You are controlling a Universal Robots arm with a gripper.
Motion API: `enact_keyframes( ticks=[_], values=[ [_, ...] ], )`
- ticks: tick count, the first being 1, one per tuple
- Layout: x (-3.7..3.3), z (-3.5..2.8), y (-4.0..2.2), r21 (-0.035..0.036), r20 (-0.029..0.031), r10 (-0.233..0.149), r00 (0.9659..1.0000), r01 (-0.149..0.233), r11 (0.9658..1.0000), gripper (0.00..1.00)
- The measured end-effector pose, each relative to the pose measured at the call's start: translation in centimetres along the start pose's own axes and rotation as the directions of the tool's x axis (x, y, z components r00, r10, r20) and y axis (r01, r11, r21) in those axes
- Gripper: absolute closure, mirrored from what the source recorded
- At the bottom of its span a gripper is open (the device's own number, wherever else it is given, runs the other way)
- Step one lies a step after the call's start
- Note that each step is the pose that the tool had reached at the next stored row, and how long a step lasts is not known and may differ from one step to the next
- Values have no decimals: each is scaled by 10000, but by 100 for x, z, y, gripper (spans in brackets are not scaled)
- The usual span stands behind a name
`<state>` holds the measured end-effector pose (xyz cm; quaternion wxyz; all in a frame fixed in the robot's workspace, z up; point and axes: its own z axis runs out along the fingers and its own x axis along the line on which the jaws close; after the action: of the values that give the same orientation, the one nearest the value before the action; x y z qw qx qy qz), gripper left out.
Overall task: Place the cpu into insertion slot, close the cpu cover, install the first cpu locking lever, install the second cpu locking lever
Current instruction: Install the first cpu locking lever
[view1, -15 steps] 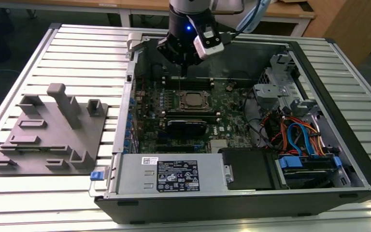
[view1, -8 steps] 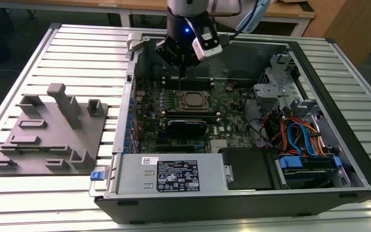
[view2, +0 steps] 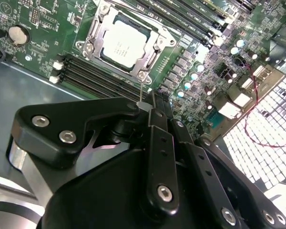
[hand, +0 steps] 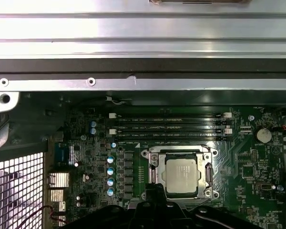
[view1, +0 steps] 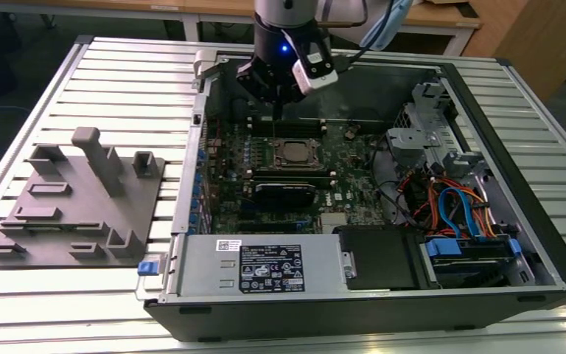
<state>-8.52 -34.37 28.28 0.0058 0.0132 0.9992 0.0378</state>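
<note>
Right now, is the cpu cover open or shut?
Shut: in the second wrist view the cpu cover lies flat, framing the seated cpu.

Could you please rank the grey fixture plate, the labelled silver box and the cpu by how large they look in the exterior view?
1. grey fixture plate, largest
2. labelled silver box, somewhat smaller
3. cpu, clearly smallest

RAM slots (hand: 169,126) nr cpu (hand: 181,174), clear above
</note>
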Motion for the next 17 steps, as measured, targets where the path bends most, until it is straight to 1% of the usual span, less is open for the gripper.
enact_keyframes(
  ticks=[2,4,12,15,17],
  values=[
    [1,6,-1,2,-5,0,10000,0,10000,89],
    [1,62,-5,1,-4,1,10000,-1,10000,89],
    [2,75,-6,-2,-2,1,10000,-1,10000,89],
    [10,95,-7,0,-3,2,10000,-2,10000,89],
    [28,110,-7,0,-4,1,10000,-1,10000,89]
  ],
)
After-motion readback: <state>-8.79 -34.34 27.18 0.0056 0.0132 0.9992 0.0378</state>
